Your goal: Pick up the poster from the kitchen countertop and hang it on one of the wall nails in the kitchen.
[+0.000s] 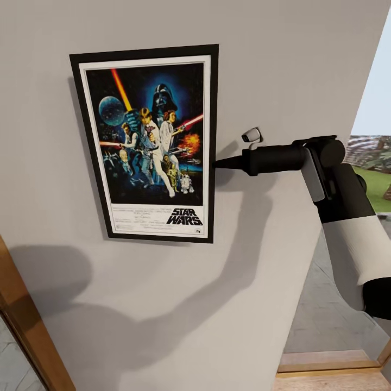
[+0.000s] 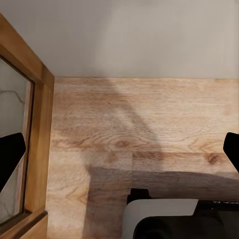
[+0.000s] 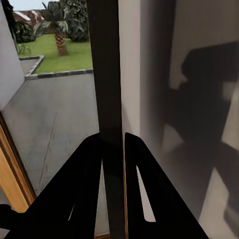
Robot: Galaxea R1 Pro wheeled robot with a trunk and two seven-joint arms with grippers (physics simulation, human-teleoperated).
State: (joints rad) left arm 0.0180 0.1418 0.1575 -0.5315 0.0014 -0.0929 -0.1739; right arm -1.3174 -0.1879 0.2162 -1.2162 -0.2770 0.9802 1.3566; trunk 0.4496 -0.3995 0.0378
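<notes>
Poster (image 1: 149, 142) just off wall (image 1: 282, 65), right pincer (image 1: 217, 162) on its edge.
Right pincer clamps the frame edge; left pincer (image 2: 119, 149) spread wide over wood floor (image 2: 149, 124).

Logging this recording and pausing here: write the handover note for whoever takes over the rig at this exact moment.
Right gripper: shut on the poster's right frame edge, which runs between its fingers in the right wrist view.
Left gripper: open, holding nothing, pointing down at the wooden floor.
Poster is upright, slightly tilted, just off the grey wall; no wall nail is visible.
Done: pickup and carry to the wall.
Left: confirm it hangs, release, withdraw.
</notes>
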